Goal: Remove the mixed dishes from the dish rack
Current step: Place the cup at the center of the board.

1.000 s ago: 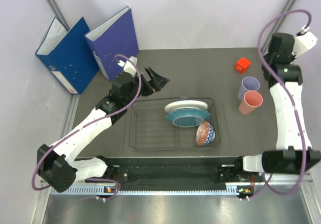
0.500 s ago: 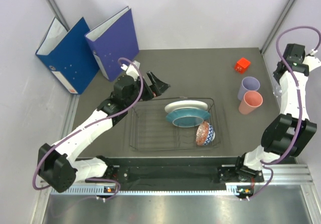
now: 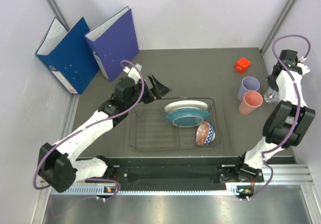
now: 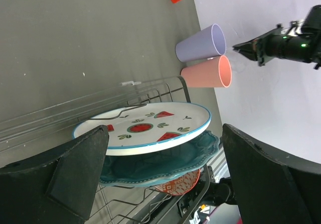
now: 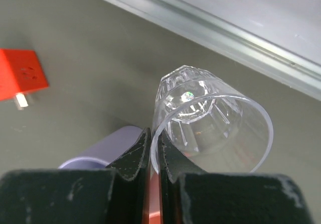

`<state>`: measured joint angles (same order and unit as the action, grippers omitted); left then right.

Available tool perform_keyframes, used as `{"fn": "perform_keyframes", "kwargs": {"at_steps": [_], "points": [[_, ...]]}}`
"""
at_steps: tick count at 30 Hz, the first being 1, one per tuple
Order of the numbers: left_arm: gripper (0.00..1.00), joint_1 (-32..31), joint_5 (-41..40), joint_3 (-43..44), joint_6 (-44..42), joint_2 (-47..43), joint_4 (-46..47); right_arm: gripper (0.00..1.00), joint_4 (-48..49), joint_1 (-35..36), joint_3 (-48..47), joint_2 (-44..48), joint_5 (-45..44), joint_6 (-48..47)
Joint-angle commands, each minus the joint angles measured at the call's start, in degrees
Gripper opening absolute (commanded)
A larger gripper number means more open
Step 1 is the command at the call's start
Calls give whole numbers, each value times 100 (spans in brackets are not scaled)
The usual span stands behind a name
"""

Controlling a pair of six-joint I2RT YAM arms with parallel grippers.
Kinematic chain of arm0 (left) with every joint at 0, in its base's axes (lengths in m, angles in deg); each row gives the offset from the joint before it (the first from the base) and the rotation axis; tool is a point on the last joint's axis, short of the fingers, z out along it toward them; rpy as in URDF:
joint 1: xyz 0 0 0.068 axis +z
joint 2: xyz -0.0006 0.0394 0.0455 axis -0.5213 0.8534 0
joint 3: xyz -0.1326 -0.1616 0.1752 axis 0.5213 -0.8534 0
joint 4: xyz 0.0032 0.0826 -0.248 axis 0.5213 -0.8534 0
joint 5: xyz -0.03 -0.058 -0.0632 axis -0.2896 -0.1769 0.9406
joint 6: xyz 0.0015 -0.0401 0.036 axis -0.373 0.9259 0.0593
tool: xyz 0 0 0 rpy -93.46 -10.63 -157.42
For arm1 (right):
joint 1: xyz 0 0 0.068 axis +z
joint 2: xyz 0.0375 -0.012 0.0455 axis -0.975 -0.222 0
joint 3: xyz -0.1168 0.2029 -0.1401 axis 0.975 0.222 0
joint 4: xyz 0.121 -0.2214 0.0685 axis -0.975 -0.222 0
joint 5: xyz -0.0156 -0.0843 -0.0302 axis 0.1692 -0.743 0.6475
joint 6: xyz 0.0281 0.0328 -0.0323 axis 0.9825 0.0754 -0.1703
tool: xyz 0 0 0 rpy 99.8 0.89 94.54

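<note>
A: Right, rack contents?
B: Dish rack [image 3: 150, 128]: white plate w/ red-green marks [image 3: 186, 106] in slots at far right end; teal plate [image 3: 188, 117] just in front of it. Small red-patterned bowl [image 3: 204, 133] on edge at near right corner. Left half bare wire.

A: Items outside rack?
B: Lavender cup [image 3: 249, 87] and salmon-pink cup [image 3: 250, 102], upright, touching, well right of rack. Red block [image 3: 243, 64] beyond them. Blue binders [image 3: 90, 48] far left, behind rack.

A: Glass?
B: Clear glass [image 5: 210, 118], right of rack, just past both cups, tilted.

A: Grippers?
B: L gripper [image 3: 161, 87]: above rack's far edge, left of plates, jaws wide apart, nothing between. R gripper [image 5: 153, 153]: jaws clamped on glass rim, wall pinched between pads.
</note>
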<state>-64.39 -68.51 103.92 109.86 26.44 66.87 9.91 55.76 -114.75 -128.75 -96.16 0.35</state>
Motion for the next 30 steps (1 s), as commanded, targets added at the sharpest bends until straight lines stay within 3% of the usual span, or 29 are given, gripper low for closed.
{"fn": "perform_keyframes", "kwargs": {"at_steps": [1, 11, 16, 25, 30], "points": [[99, 1, 97, -105, 118, -9, 368, 0, 359, -118, 127, -193, 167, 78], [99, -7, 88, -176, 276, 149, 474, 1, 315, -127, -127, -667, 246, 69], [99, -8, 115, -140, 276, 237, 517, 28, 333, -127, -206, -799, 325, 16], [99, -8, 141, -123, 250, 342, 552, 43, 254, -127, -565, -598, 465, 147], [99, -8, 185, -123, 258, 395, 588, 52, 551, -22, -1014, 52, 931, 552]]}}
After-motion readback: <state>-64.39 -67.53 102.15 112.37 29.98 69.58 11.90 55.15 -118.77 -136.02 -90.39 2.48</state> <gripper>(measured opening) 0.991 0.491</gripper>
